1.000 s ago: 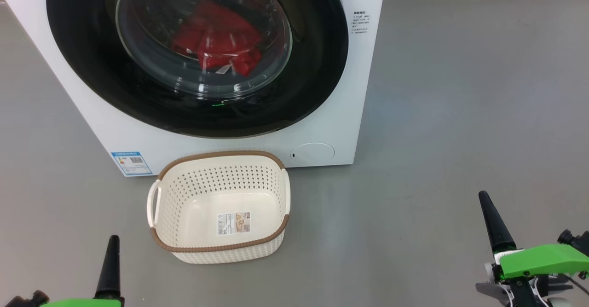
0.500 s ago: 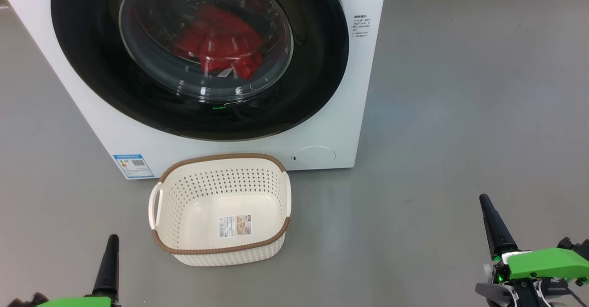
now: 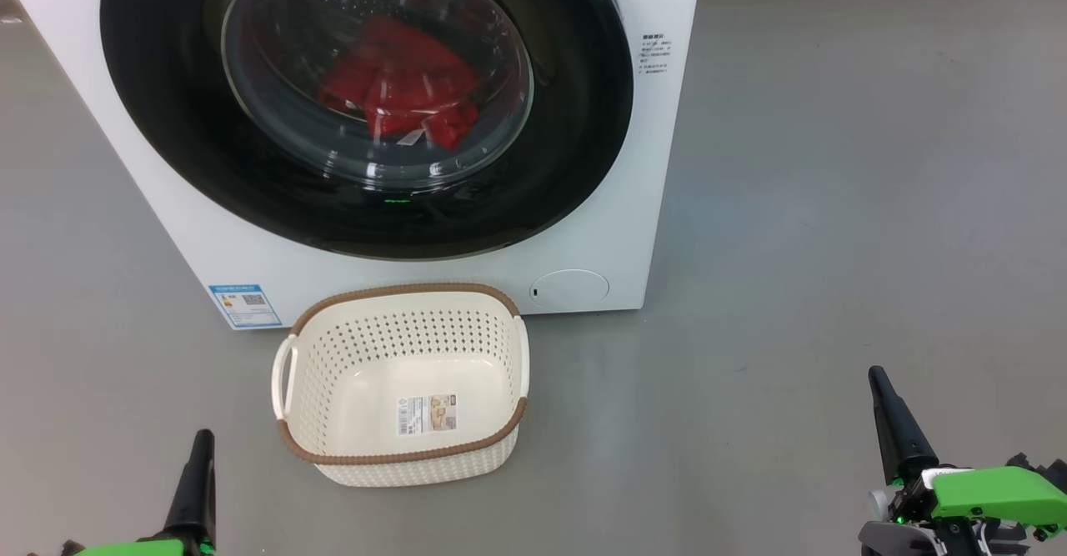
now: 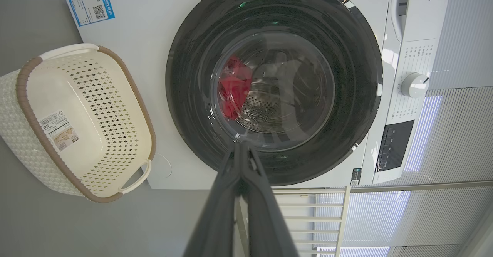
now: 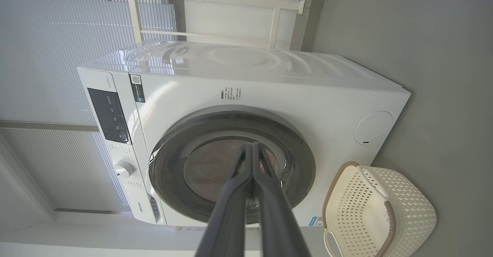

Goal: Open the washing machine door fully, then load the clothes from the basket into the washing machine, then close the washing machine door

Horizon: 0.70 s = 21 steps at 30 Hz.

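Glossy round door (image 3: 167,131), red clothes (image 3: 400,89), perforated basket (image 3: 417,471), left pincer (image 4: 242,146) and right pincer (image 5: 252,147) closed

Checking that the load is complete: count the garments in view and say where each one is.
1. A red garment lies bunched inside the washing machine, behind its closed door. The basket holds none. Others may be hidden deeper inside.

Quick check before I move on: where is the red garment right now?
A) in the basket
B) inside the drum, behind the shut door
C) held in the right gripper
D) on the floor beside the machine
B: the clothes show red through the glass of the shut washing machine door, and the basket shows its own bottom with no fabric in it.
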Available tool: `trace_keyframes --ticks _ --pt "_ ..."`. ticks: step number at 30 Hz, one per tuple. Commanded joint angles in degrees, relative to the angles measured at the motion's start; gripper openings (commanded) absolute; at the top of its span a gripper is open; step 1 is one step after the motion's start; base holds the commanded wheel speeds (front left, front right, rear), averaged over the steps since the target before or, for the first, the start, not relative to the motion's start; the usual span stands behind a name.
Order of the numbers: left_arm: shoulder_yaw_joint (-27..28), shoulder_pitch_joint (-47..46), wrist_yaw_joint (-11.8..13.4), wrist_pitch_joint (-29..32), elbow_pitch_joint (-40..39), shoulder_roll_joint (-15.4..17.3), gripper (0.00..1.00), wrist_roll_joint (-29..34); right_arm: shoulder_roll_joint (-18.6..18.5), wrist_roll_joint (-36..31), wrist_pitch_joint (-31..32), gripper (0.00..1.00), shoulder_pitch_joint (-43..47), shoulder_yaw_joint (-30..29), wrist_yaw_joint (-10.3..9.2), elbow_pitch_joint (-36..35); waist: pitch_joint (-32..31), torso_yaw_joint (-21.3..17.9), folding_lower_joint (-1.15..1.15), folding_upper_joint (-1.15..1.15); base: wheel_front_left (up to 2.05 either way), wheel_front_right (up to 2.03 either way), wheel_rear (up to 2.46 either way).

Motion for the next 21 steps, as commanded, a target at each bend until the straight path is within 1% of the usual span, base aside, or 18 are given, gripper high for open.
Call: trace_keyframes --ticks 1,4,21 --pt "2.0 -2.9 -0.2 0.7 -0.9 0.7 0.00 -1.7 0.0 1.5 0.6 0.00 -0.5 0.8 -0.05 -1.5 -0.1 0.0 0.00 0.00 0.00 0.00 0.00" --pt "2.3 -3.0 -0.3 1.2 -0.7 0.6 0.00 -3.1 0.3 2.9 1.0 0.00 -0.4 0.5 -0.05 -1.5 -0.2 0.1 0.00 0.00 0.00 0.00 0.00" --pt "2.5 -3.0 -0.3 1.3 -0.7 0.5 0.00 -3.0 0.5 2.8 1.2 0.00 -0.4 0.3 -0.05 -1.5 -0.2 0.1 0.00 0.00 0.00 0.00 0.00"
